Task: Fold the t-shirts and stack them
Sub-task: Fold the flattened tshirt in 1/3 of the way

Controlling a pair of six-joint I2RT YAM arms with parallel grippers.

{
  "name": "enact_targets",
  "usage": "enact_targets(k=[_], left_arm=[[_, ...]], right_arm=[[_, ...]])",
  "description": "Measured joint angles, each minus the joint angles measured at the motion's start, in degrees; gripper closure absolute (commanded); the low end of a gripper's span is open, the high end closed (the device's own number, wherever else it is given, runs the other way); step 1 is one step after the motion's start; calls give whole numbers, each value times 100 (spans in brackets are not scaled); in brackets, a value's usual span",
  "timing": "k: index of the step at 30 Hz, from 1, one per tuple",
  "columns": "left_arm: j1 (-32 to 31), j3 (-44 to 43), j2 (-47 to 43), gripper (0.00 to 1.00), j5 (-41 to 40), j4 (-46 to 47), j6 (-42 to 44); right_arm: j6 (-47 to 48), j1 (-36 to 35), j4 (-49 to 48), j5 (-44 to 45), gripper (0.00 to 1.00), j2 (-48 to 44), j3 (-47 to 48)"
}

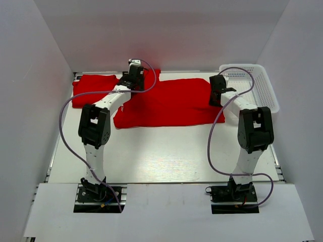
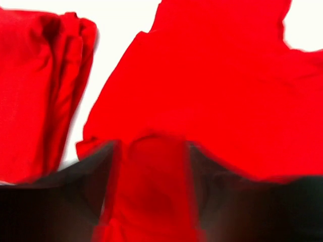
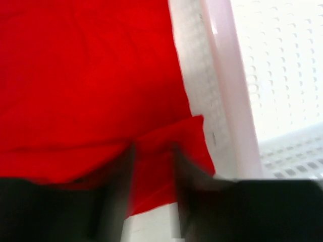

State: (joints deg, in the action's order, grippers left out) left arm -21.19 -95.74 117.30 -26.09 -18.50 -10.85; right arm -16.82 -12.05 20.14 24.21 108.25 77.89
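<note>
A red t-shirt (image 1: 169, 103) lies spread across the back middle of the table. A folded red t-shirt (image 1: 93, 89) lies at the back left; it also shows in the left wrist view (image 2: 35, 91). My left gripper (image 1: 132, 75) is at the spread shirt's far left edge, open above its cloth (image 2: 154, 186). My right gripper (image 1: 217, 96) is at the shirt's right edge, partly open at a corner of its cloth (image 3: 154, 171). Both wrist views are blurred.
A white perforated basket (image 1: 260, 85) stands at the back right, close to my right gripper; its rim shows in the right wrist view (image 3: 227, 85). White walls enclose the table on three sides.
</note>
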Motion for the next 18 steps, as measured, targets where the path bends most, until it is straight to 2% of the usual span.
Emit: enact_targets(k=[1,2,3,4,14,18], left_arm=[[28,-127,151,13,13,-17,-15],[57,-221,254,6,24,-46,-31],[92,-291,334,1,24,-74,-52],[125,-319,376,1,33,-101,-57],[227,-544,138,1,490,-424,-52],[164,-114,-214,1,752,-533,-101]], right_arm=[[105,0,20,-74,41,66,79],[72,0,28,-105,41,103,149],[138,0,37,-170,31,114,181],[162,0,42,-236,11,111,203],[503,-31,-44,-1390,10,-343,9],[529,-87,-173,-1812,10,-673,-299]])
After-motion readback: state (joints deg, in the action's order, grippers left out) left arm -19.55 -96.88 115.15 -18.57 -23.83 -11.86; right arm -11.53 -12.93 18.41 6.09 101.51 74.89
